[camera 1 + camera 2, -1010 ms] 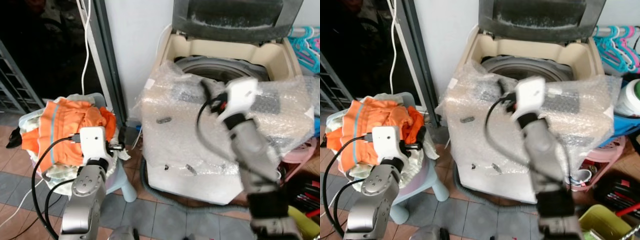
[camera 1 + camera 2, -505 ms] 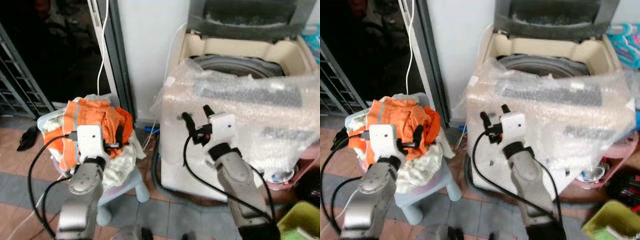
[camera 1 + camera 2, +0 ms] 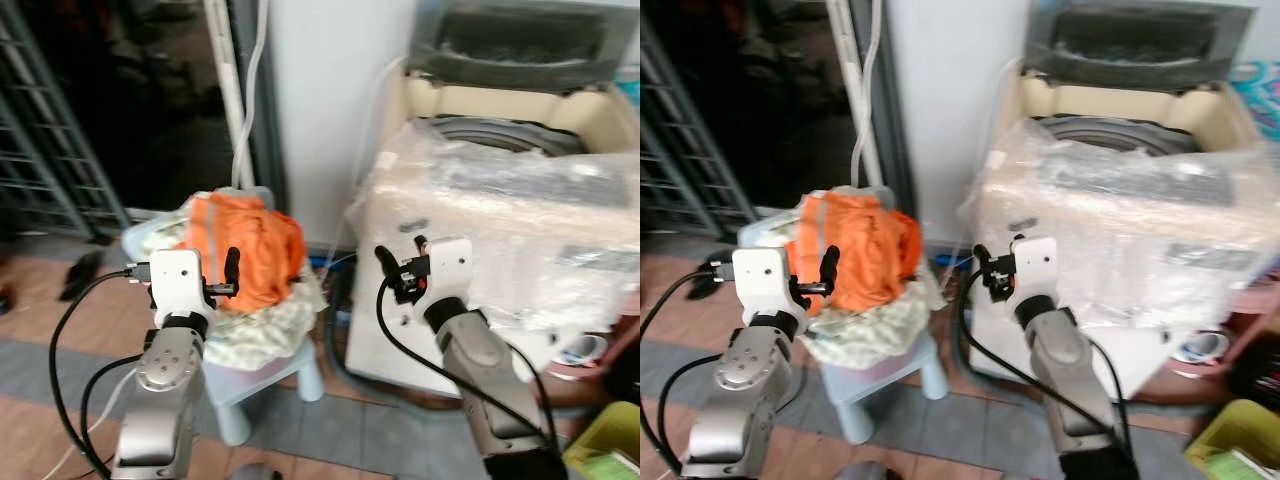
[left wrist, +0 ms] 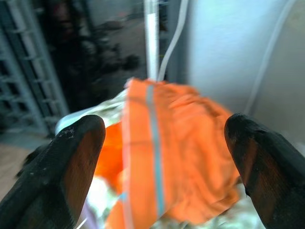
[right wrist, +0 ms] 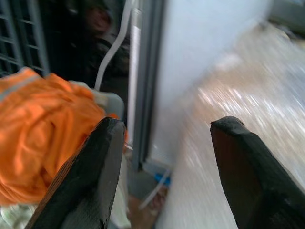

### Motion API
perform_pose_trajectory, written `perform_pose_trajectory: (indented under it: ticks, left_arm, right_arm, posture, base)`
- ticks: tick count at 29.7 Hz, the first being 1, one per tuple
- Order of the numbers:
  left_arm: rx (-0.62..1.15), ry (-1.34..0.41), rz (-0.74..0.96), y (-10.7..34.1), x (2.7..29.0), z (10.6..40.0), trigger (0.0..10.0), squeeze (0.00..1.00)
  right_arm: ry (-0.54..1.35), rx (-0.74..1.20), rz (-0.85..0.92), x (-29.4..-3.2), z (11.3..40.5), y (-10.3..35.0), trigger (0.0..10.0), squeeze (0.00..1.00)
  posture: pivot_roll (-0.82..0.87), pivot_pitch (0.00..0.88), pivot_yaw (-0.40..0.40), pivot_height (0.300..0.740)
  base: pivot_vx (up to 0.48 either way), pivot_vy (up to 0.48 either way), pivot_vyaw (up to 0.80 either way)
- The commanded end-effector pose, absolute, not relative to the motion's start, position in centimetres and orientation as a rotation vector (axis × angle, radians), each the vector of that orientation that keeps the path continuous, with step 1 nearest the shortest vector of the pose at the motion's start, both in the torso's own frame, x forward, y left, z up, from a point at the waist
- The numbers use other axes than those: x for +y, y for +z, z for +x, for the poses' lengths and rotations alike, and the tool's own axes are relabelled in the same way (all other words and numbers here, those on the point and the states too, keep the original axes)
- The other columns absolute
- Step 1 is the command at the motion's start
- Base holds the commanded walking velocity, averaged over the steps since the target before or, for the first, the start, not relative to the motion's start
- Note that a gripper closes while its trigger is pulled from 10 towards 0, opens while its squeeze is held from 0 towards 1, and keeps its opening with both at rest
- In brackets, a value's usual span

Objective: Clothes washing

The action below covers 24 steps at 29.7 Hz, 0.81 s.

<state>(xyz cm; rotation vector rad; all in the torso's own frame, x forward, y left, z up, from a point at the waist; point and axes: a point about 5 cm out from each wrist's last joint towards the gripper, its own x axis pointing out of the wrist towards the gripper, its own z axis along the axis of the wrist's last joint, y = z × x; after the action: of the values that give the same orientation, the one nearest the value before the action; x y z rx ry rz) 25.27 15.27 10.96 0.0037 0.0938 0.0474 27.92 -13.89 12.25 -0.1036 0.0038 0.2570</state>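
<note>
While my left gripper (image 4: pixel 162 157) gapes empty before the orange garment (image 3: pixel 250 245) heaped on the stool (image 3: pixel 262 375) | right gripper (image 5: pixel 167 167) spread, idle | step: approach | next: close on cloth, carry to washing machine (image 3: pixel 500 180).

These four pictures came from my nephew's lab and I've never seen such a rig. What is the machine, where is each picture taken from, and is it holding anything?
It is a walking humanoid robot doing laundry. The two wide pictures come from a stereo camera on its head, looking down at its silver arms. The other two come from cameras on its wrists, looking along the black fingers. The left gripper is open, facing an orange garment piled on pale laundry on a small plastic stool. The right gripper is open too, in front of a top-loading washing machine with its lid up and bubble wrap over its front. Neither gripper holds anything.
</note>
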Motion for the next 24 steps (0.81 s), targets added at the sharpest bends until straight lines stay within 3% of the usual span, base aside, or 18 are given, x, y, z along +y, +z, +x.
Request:
perform_pose_trajectory:
  ticks: [1, 7, 10, 19, 24]
  left_arm:
    - [0.081, 0.067, 0.021, 11.3, 15.6, 25.3, 10.0, 0.0]
    - [0.081, 0.067, 0.021, 11.3, 15.6, 25.3, 10.0, 0.0]
    - [0.122, 0.121, -0.005, 10.6, 16.5, 24.9, 10.0, 0.0]
    - [0.12, 0.113, -0.009, 10.6, 16.4, 24.6, 10.0, 0.0]
    - [0.131, 0.109, -0.013, 10.5, 16.3, 24.4, 10.0, 0.0]
  right_arm:
    - [0.281, -0.013, -0.107, -13.4, 28.3, 12.6, 10.0, 0.0]
    - [0.281, -0.013, -0.107, -13.4, 28.3, 12.6, 10.0, 0.0]
    - [0.388, 0.002, -0.098, -12.5, 29.9, 13.1, 10.0, 0.0]
    - [0.423, 0.122, -0.239, -12.2, 31.2, 11.1, 10.0, 0.0]
    - [0.368, 0.129, -0.254, -12.8, 32.0, 11.2, 10.0, 0.0]
  posture:
    - [-0.03, 0.0, 0.044, 0.74]
    - [-0.03, 0.0, 0.044, 0.74]
    - [-0.02, 0.0, 0.035, 0.74]
    - [0.0, 0.0, 0.031, 0.74]
    - [0.0, 0.002, 0.027, 0.74]
  base:
    - [0.0, 0.0, 0.73]
    - [0.0, 0.0, 0.73]
    - [0.0, 0.0, 0.72]
    - [0.149, 0.0, 0.66]
    - [0.052, 0.0, 0.1]
